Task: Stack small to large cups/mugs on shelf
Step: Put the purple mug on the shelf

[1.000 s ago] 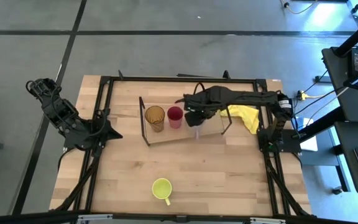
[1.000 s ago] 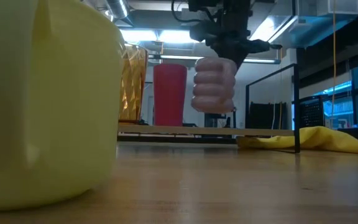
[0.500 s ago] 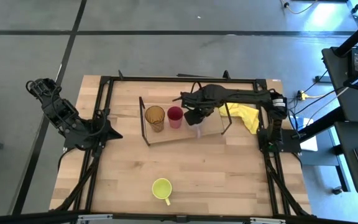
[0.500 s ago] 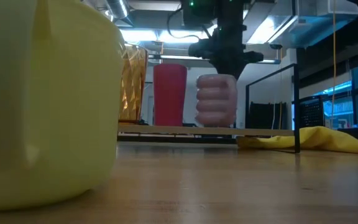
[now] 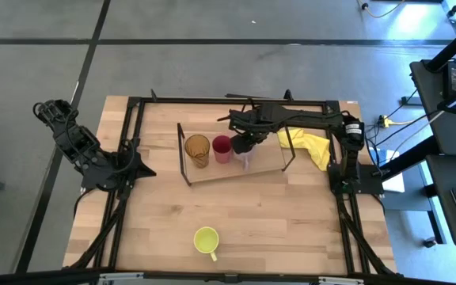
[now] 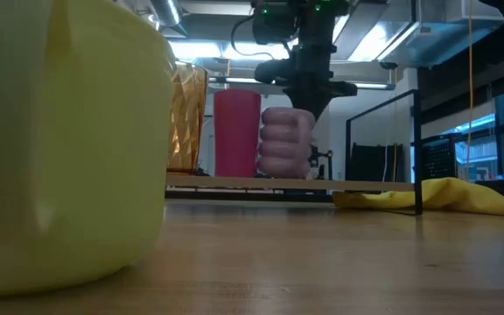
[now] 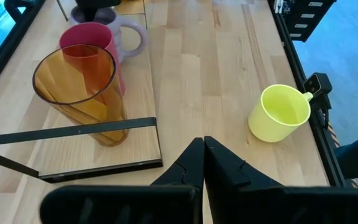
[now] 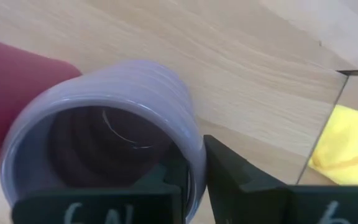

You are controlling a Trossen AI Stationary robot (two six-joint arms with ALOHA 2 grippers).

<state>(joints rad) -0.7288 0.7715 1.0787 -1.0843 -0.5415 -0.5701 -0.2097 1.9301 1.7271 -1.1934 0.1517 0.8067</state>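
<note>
- The right pincer is reaching over the shelf and gripping the purple mug by its rim, one finger inside and one outside, as the right wrist view is showing.
- In the low view the purple mug is sitting on or just above the shelf board, right beside the red cup; whether the two are touching I cannot tell.
- The amber tumbler is standing at the shelf's left end, next to the red cup, so three vessels are lining up in a row.
- The yellow mug is waiting upright on the table near the front edge, well apart from the shelf.
- The left pincer is resting at the table's left side with its fingers pressed together, holding nothing.
- By my judgement the task is well over halfway: the purple mug is needing only to be let go, and the yellow mug is remaining to be fetched and set at the free right end.
</note>
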